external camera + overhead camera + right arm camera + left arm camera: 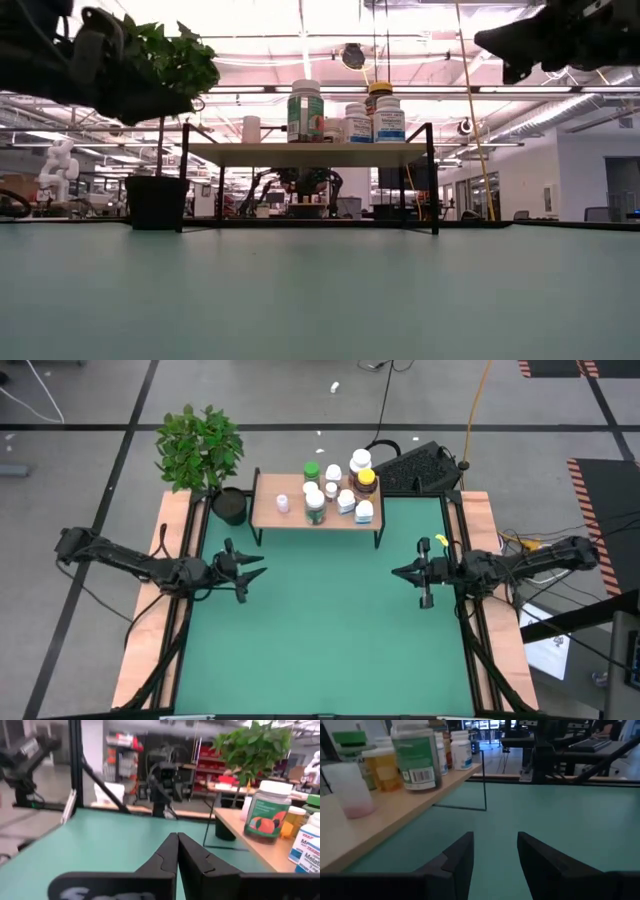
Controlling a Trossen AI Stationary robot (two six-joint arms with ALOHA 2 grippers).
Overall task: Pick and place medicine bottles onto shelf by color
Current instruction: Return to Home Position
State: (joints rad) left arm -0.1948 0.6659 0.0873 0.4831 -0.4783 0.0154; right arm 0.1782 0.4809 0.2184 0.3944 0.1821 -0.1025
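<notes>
Medicine bottles (338, 488): clustered on the shelf (270, 517), right of its centre; one pale vial (282, 504) stands apart, left of the cluster.
Left gripper (258, 565): before the shelf's left end, fingers parted, empty.
Right gripper (394, 571): before the shelf's right end, fingers pressed together, empty.

Legible only in part: "Mela", in dark letters on the blue-and-white label of a white bottle (306, 851) at the right end of the shelf (245, 837), near edge; what looks like a big "M" just above, the rest cut off. On the green-labelled bottle (417, 760) toward the shelf's left, a black barcode on a white patch, digits too small to read. On that bottle's other face, a fruit picture with pale print, blurred. On the blue-labelled bottles (389, 122) in the low view, lettering too small. On a white sheet (547, 652) on the floor right of the tabletop, dark print, unreadable.
</notes>
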